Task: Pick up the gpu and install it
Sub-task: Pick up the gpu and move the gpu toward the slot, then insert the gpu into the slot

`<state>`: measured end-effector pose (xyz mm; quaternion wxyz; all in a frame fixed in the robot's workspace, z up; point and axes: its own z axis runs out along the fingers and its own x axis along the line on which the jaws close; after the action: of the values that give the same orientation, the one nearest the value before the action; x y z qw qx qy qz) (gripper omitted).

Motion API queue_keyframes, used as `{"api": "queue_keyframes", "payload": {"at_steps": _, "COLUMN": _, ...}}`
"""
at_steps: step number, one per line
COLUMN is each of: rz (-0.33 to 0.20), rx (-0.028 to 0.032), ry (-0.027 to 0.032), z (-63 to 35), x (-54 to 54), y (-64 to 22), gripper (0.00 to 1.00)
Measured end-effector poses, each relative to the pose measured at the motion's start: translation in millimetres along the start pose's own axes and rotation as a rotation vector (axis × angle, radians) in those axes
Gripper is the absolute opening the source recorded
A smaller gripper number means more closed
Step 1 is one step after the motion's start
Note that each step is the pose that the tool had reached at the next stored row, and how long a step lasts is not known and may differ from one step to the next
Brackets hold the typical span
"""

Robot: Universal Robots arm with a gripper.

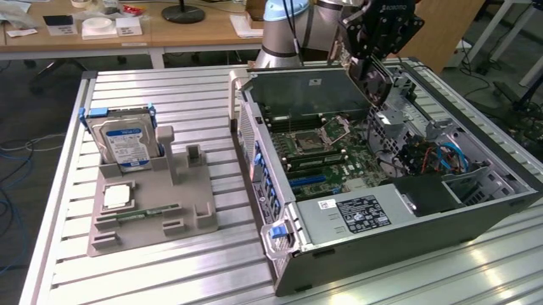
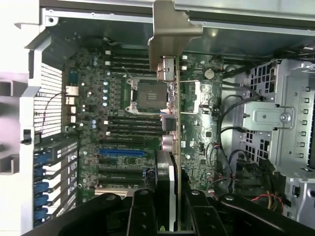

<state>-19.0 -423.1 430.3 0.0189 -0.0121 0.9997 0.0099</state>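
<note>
Above the open computer case (image 1: 424,254), towards its far end in the exterior view: gpu (image 2: 170,162) held clear of the motherboard (image 2: 118,108), not seated in any slot. Gripper (image 2: 170,216) is clenched on the card, one finger on each flat face, at the end away from the bracket (image 2: 172,34).

The wrist view looks along the card's thin edge. In the exterior view it shows as a narrow dark shape under the gripper. Whether its long axis hangs down or lies level, I cannot settle.

Judgement: pinching the flat faces gives a firm hold and leaves the bracket and connector edge free. The card's line passes beside the processor socket (image 2: 147,93) and runs crosswise to the blue expansion slot (image 2: 123,152), so it does not look lined up for seating.

Case contents:
- motherboard on the case floor
- power supply (image 1: 339,219) with a labelled face at the near end
- perforated drive cage (image 2: 275,118) with cables beside it
- blue tabs (image 2: 42,189) along one wall

Beside the case, on the slatted tabletop (image 1: 152,95), sits a grey parts holder (image 1: 149,235). It carries:
- a hard drive (image 1: 124,143) standing upright in its cradle
- a square processor chip (image 1: 116,197) lying flat
- a narrow memory stick (image 1: 144,215) in a groove

Judgement: each recess fixes its part at a known place and pose, with the drive's broad faces exposed for a pinch grip.
</note>
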Motion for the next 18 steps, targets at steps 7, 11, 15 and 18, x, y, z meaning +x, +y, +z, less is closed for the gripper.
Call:
{"api": "queue_keyframes", "payload": {"at_steps": 7, "rz": 0.005, "rx": 0.0004, "ry": -0.0044, "z": 1.6, "x": -7.7, "y": 0.0, "gripper": 0.28}}
{"api": "queue_keyframes", "payload": {"at_steps": 11, "rz": 0.004, "rx": 0.0004, "ry": -0.0044, "z": 1.7, "x": -7.7, "y": 0.0, "gripper": 0.28}}
{"api": "queue_keyframes", "payload": {"at_steps": 15, "rz": 0.004, "rx": 0.0003, "ry": -0.0044, "z": 1.7, "x": -7.7, "y": 0.0, "gripper": 0.28}}
{"api": "queue_keyframes", "payload": {"at_steps": 18, "rz": 0.004, "rx": 0.0003, "ry": -0.0044, "z": 1.7, "x": -7.7, "y": 0.0, "gripper": 0.28}}
